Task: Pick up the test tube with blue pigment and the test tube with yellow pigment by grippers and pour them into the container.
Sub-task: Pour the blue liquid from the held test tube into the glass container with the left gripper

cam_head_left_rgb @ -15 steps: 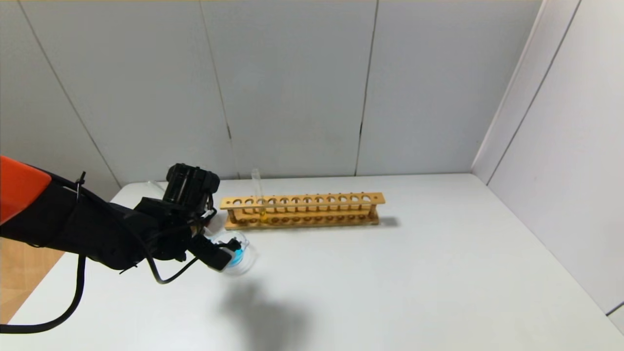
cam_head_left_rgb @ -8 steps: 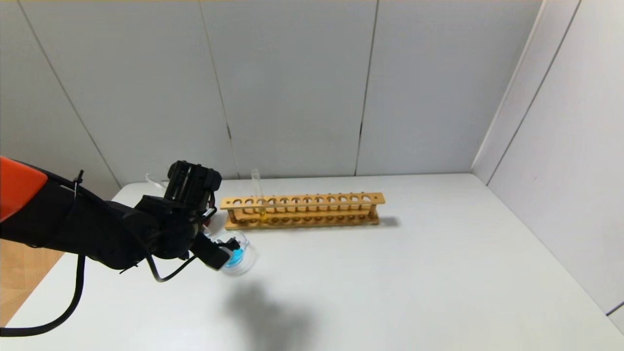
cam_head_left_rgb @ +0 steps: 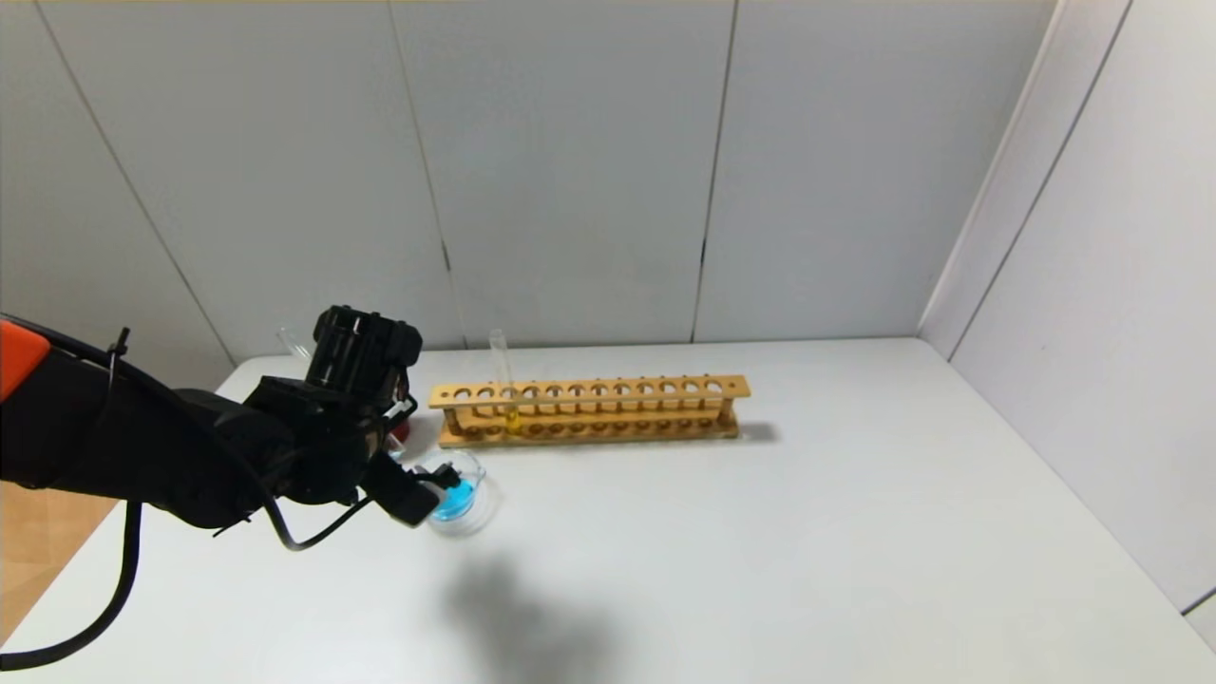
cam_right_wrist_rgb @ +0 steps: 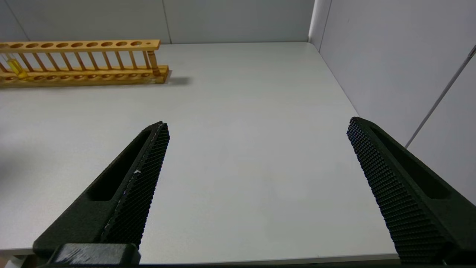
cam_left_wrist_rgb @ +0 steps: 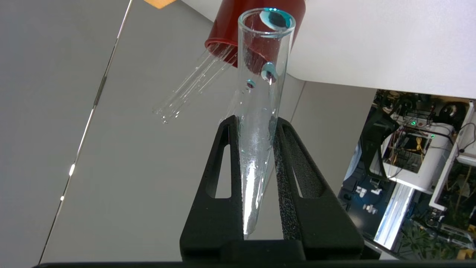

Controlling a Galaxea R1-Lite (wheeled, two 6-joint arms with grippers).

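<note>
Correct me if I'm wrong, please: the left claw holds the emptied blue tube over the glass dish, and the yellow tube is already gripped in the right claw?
One part is wrong. The right claw is open and holds nothing, as the right wrist view shows. The test tube with yellow pigment stands in the wooden rack in the head view. The rest holds: the left claw grips the test tube with blue pigment over the container.
</note>
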